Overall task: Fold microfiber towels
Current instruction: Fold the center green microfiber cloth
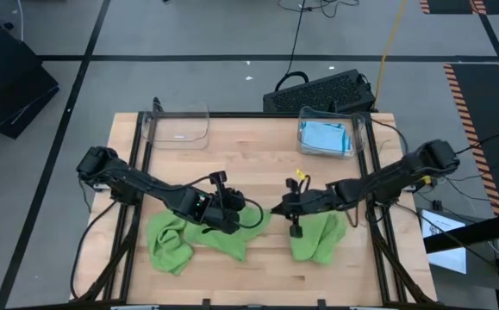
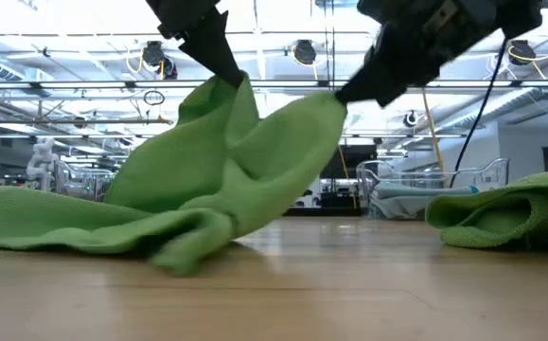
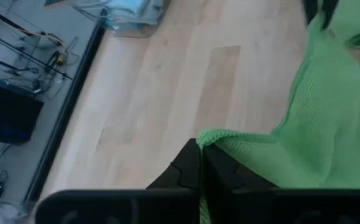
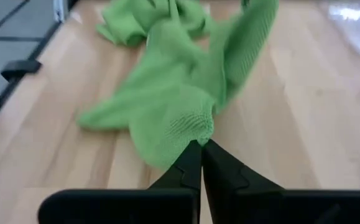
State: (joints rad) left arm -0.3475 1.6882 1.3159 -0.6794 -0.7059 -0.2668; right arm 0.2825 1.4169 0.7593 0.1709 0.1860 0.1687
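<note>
lime-green microfiber towel (image 1: 199,234): plain bright green | second lime-green towel (image 1: 318,239): same green | light-blue folded towel (image 1: 325,137) in clear plastic bin (image 1: 358,136) | pale wooden plank worktop (image 1: 258,172) | 2 hands (image 1: 232,220) (image 1: 285,207): black

Likely robotics lab: high ceiling lights (image 2: 302,49), grey floor with hazard tape (image 1: 477,82), cables.

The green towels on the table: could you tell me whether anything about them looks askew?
Yes. The lifted green towel trails in a bunched heap instead of hanging flat, and a second green towel lies crumpled to its right.
</note>
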